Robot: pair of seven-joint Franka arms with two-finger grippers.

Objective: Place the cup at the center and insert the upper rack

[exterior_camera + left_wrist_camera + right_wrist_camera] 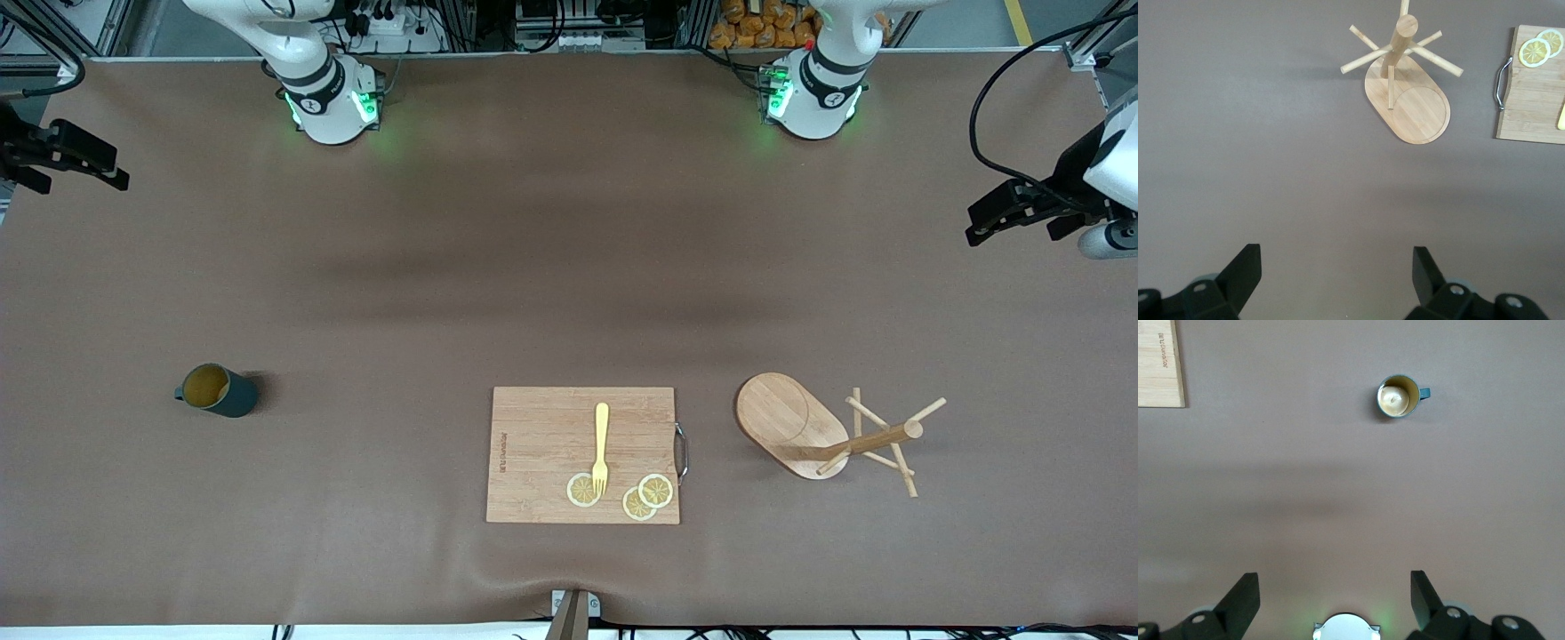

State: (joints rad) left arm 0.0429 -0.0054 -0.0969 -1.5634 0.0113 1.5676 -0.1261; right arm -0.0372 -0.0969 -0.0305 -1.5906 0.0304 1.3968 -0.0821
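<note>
The cup point(218, 391), dark teal with a tan inside, stands upright on the brown table toward the right arm's end; it shows too in the right wrist view as the cup point(1398, 396). The upper rack point(787, 418), a bamboo mug tree, stands on its oval base toward the left arm's end, post and pegs up; the rack point(1408, 100) also shows in the left wrist view. My left gripper point(1012, 237) point(1337, 267) hangs open high over the table's edge at the left arm's end. My right gripper point(84, 185) point(1335, 590) hangs open high at the right arm's end. Neither holds anything.
A bamboo cutting board point(542, 444) lies between cup and rack, near the front edge. On it rest a yellow fork point(601, 444) and three lemon slices point(655, 490). A metal handle point(681, 452) sticks out toward the rack.
</note>
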